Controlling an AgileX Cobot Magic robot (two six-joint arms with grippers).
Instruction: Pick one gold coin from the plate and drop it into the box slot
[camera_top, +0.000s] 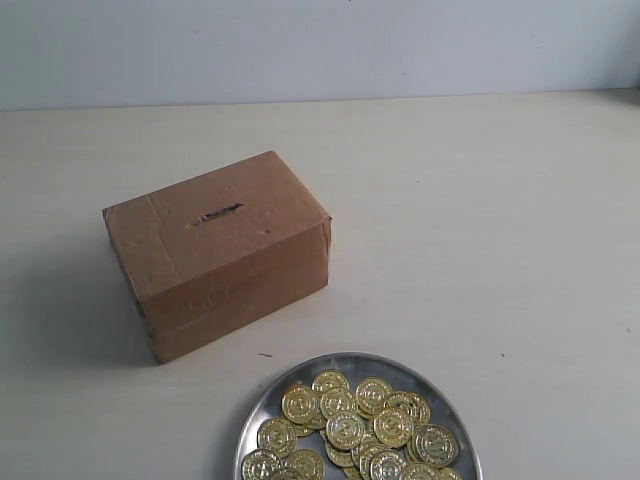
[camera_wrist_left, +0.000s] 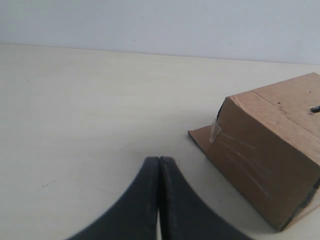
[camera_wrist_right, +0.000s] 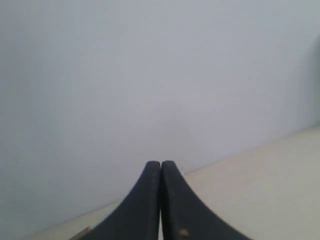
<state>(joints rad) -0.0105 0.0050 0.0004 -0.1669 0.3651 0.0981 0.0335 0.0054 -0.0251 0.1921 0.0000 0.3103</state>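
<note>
A brown cardboard box (camera_top: 220, 250) stands left of centre on the pale table, its dark slot (camera_top: 219, 213) cut in the top face. Near the front edge sits a round silver plate (camera_top: 275, 400) piled with several gold coins (camera_top: 347, 428). Neither arm shows in the exterior view. In the left wrist view my left gripper (camera_wrist_left: 159, 160) is shut with nothing in it, hovering over bare table beside the box (camera_wrist_left: 270, 160). My right gripper (camera_wrist_right: 160, 163) is also shut and empty, pointed toward the wall above the table's far edge.
A pale grey wall (camera_top: 320, 45) backs the beige table (camera_top: 500, 250). A sliver of brown cardboard (camera_wrist_right: 82, 233) shows at the edge of the right wrist view.
</note>
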